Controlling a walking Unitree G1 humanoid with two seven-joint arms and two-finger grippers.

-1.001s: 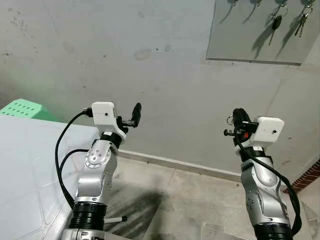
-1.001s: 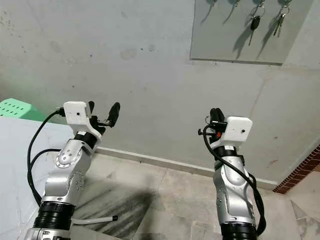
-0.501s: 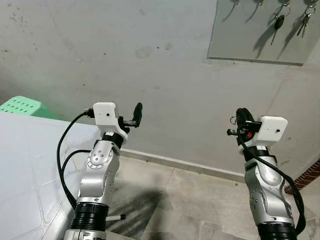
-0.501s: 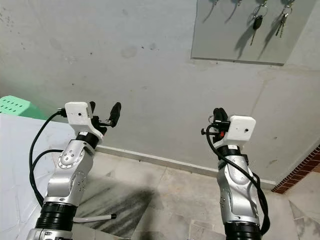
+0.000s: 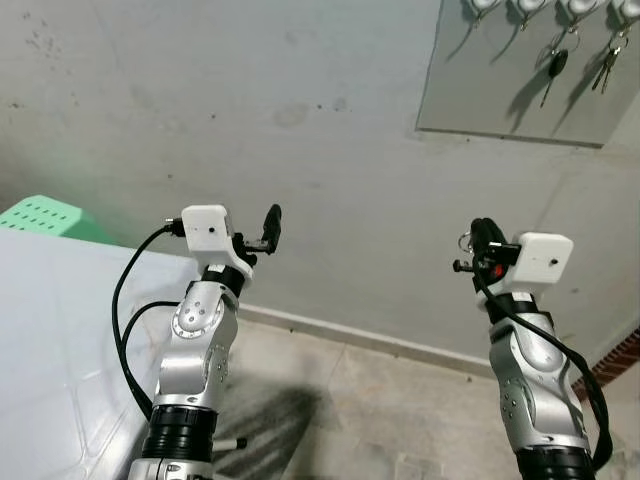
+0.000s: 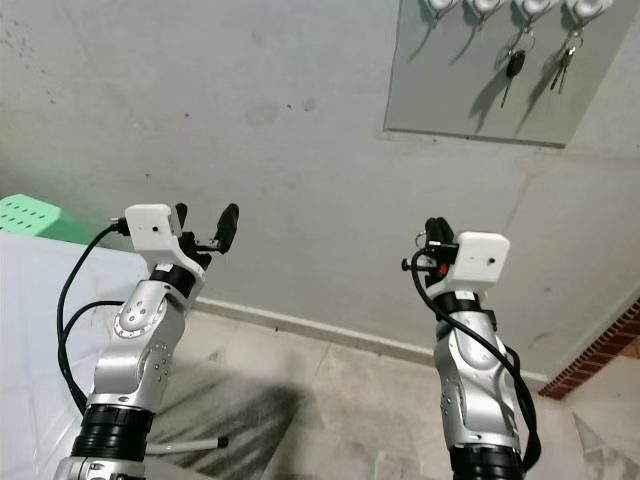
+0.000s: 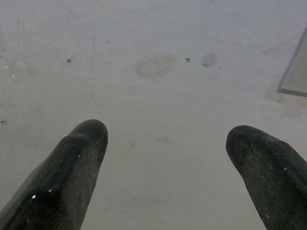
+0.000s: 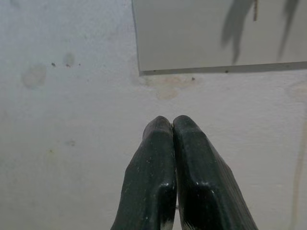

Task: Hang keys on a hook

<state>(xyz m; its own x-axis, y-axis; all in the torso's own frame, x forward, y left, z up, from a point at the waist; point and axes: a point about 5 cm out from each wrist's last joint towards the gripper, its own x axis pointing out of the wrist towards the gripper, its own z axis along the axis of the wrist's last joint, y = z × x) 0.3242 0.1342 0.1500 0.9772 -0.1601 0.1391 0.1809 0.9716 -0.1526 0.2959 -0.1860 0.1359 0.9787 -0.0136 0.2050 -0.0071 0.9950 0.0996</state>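
Before a stained grey concrete wall (image 5: 250,90) whose grey hook board (image 5: 520,100) is holding hanging keys (image 5: 553,66), the right gripper (image 5: 478,238) is pinching a small metal key ring (image 5: 464,239) while the left gripper (image 7: 165,167) is pointing wallward, fingers spread.

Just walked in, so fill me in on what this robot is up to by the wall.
The robot stands facing a grey wall with both arms raised. The right gripper is shut, a small metal key ring showing at its fingers. Up on the wall is a grey panel with a row of hooks; a black car key and a bunch of keys already hang there. The left gripper is open and holds nothing. The right gripper is well below the panel.
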